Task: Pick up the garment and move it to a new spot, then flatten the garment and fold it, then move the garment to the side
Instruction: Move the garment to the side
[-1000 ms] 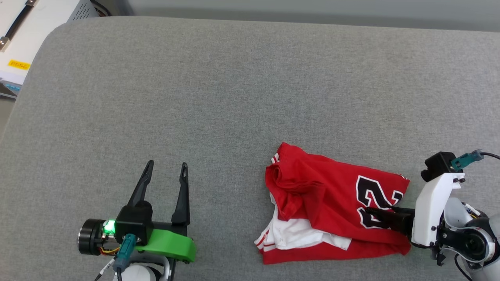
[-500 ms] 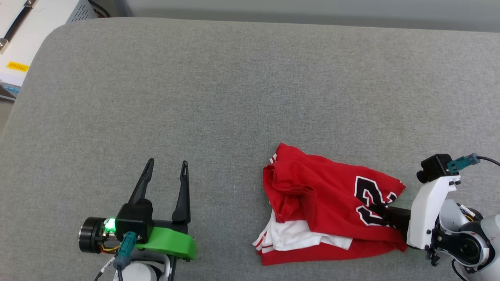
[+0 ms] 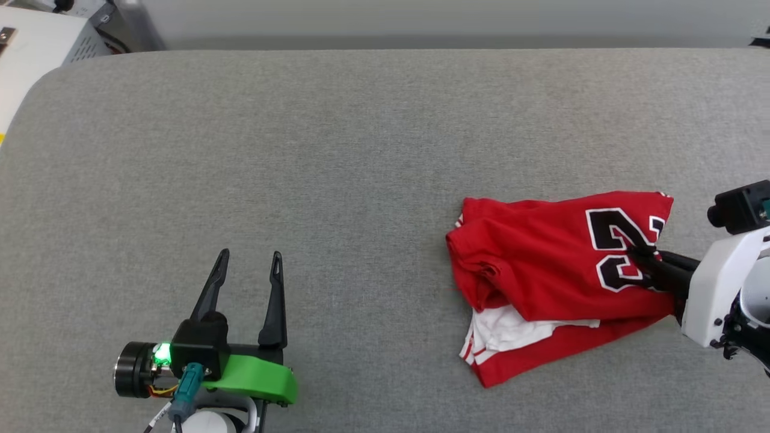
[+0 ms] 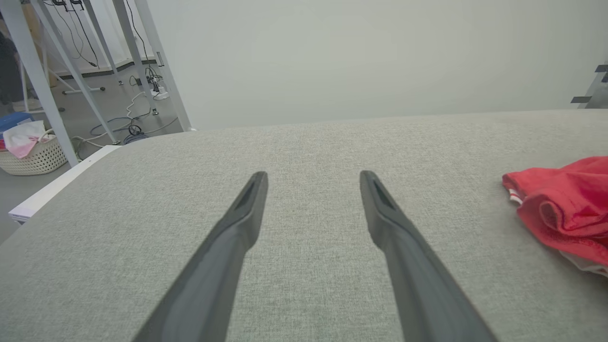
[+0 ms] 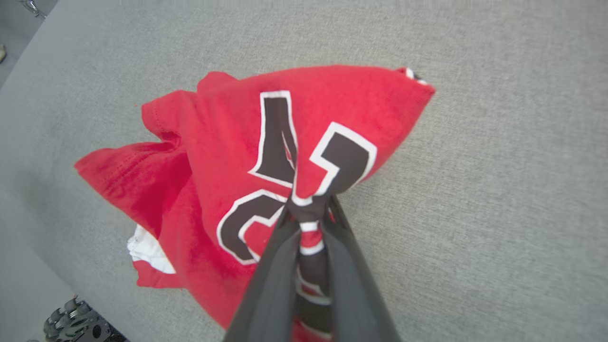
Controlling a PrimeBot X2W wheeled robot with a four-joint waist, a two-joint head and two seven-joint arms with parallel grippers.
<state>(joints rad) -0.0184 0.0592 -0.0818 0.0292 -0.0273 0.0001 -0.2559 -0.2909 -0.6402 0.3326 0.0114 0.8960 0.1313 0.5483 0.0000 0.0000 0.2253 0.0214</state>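
A grey fabric-covered surface spreads out before me. On its right part lies the crumpled red jersey T-shirt, its black white-outlined number facing up and a white sleeve poking out at its near edge. My right gripper is clamped on a pinch of the shirt's cloth right at the number, the fabric bunched between my two fingers. My left gripper is well apart to the shirt's left, fingers spread wide over the bare surface.

The garment lies on the counter, right of centre, towards the near edge; the right gripper sits at its right side, touching it. The left gripper stands at the near left, well apart from the garment.
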